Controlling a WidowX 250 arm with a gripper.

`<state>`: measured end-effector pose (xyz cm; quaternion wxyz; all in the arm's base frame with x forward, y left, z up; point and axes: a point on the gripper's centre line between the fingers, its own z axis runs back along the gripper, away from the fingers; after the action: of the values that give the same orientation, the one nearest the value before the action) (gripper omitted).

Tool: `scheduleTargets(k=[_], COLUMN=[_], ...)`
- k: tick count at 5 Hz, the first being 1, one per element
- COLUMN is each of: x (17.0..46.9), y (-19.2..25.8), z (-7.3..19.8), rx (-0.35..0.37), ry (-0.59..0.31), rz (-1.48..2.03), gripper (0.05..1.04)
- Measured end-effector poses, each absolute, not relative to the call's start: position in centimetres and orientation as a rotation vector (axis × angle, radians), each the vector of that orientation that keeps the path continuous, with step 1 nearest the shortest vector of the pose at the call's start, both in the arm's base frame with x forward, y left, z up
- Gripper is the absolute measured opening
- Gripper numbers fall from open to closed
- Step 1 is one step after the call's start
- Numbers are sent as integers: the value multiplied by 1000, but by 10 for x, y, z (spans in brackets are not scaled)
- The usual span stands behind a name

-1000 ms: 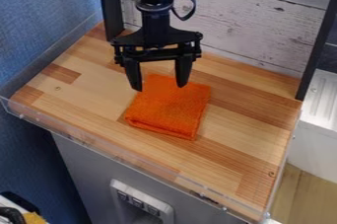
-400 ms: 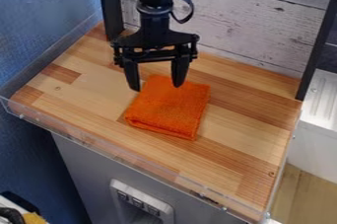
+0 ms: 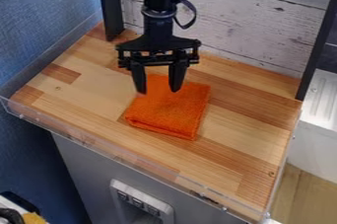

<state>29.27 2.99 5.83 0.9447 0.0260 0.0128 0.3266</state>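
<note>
The black gripper hangs over the back part of an orange cloth, open, its two fingers pointing down and apart. Folded into a rough square, the cloth lies flat near the middle of the wooden surface. Part of its back edge is hidden behind the right finger. Between the fingers, orange fabric shows below and behind. Whether the fingertips touch the cloth, I cannot tell.
A whitewashed plank wall closes off the back, with black posts at both sides. A clear low rim runs along the front edge. Blue wall stands at the left; a white ribbed unit sits at the right.
The gripper has come slightly lower in the view, its fingers a little closer together than at first. The cloth has stayed in place.
</note>
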Motion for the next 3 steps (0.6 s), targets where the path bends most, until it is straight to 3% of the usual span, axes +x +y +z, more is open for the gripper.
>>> scheduleTargets(k=[1,2,3], x=[295,299,293], y=[32,29,31], z=[50,39,31], rx=[37,12,-11], ry=[55,52,57], rz=[675,667,668], gripper=[374,158,64])
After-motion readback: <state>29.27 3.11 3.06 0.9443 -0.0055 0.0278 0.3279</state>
